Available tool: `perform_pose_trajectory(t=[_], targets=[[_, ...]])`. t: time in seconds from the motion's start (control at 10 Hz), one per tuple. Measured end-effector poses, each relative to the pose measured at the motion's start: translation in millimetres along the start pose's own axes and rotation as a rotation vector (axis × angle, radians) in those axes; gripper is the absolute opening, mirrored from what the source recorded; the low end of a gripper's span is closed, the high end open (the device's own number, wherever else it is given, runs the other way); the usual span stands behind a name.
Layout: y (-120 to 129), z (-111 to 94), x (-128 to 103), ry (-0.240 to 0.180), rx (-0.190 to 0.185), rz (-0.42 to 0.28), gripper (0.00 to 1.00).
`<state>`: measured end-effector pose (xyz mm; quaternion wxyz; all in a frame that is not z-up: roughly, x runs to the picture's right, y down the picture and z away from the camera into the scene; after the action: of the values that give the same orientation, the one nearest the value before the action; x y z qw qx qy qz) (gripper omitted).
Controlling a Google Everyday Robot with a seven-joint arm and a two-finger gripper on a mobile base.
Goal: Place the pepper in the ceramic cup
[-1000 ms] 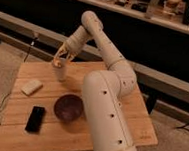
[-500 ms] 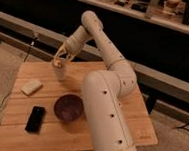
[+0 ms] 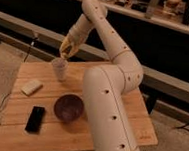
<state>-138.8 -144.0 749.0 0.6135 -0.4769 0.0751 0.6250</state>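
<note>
The ceramic cup (image 3: 60,68) is a small whitish cup that stands upright at the back of the wooden table (image 3: 134,114). My gripper (image 3: 65,50) hangs directly above the cup's mouth, its tips almost at the rim. A small orange-red bit shows at the gripper's tips; it may be the pepper (image 3: 66,52), but I cannot make it out for sure.
A dark purple bowl (image 3: 68,107) sits in the middle of the table. A black flat device (image 3: 35,119) lies at the front left. A pale oblong object (image 3: 31,87) lies at the left. My white arm (image 3: 107,106) covers the table's right middle.
</note>
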Motion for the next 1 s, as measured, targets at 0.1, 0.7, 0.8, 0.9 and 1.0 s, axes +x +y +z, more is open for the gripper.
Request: perform_pose_trajectory(t=[0.1,0.7,0.8,0.9,1.0], targets=[[8,-7,3,-0.013,0.004,-0.015,0.74],[47,-4,44,0.031,-0.053,-0.044,0.74],[45,0,49,0.039,-0.056,-0.040,0.74],[41,3,51,0.043,-0.055,-0.036,0.74],[37,4,53,0.044,-0.051,-0.031,0.74]])
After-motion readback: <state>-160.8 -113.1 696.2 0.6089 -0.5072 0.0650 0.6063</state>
